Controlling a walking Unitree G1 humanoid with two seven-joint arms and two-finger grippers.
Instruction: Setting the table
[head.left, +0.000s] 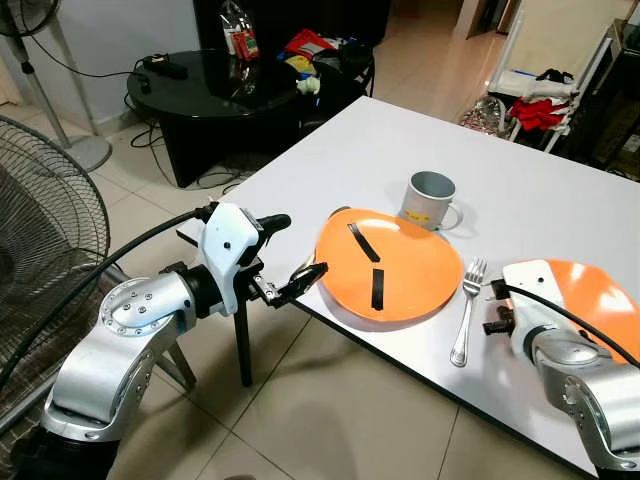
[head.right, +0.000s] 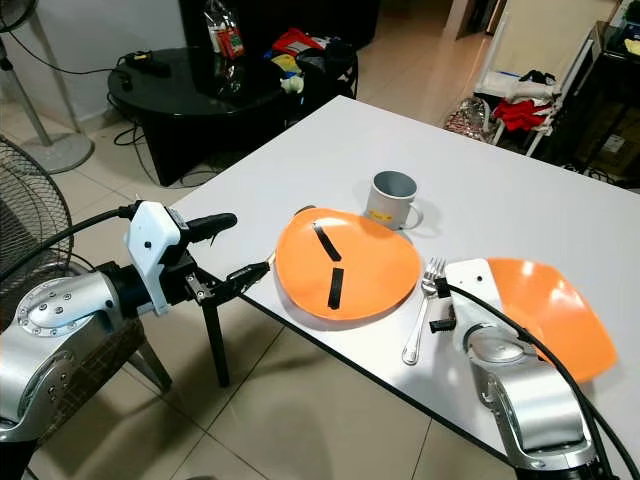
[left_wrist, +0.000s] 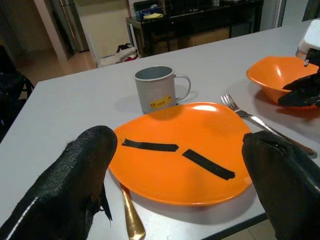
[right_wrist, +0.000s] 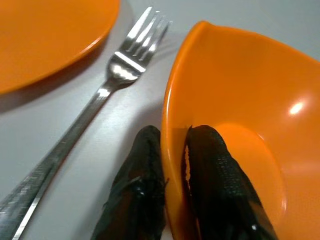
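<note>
Left eye view: the white counter carries an orange plate with two black strips, a grey mug just behind it, a fork beside its right edge, and an orange bowl further right.
Right eye view: the left pincer hangs off the counter's near edge, just beside the plate; a black round table stands behind.
Left wrist view: the left pincer's fingers are spread wide, framing the plate; a gold utensil handle pokes from under the plate's rim.
Right wrist view: the right pincer is clamped on the bowl's rim, one finger inside, one outside, next to the fork.
</note>
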